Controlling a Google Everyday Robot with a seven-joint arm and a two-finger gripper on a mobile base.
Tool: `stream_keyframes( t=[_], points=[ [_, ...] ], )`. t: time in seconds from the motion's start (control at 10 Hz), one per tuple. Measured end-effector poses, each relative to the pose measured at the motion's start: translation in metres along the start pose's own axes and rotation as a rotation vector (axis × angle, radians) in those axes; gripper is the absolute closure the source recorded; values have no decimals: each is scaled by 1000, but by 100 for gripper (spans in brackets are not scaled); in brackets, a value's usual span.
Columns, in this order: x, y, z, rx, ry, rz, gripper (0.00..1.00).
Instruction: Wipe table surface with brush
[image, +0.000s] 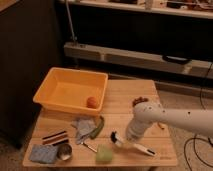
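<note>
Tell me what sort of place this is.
Probably a lab or workshop: the table surface carries an orange tub, and cables run behind. The gripper holds the brush.

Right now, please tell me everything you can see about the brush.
The brush is slim, with a long white handle that looks like plastic and a small round dark bristle head. It is held just above the table surface near the front edge, head pointing left, handle running right and toward the front. The tool grips the handle just behind the head.
</note>
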Motion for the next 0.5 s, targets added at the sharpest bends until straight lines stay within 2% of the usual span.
stream_keyframes(
  t=[0.2,0.5],
  points=[
    [-14,0,4,4,-30,-14,100],
    [-43,-36,6,34,-50,-29,100]
  ],
)
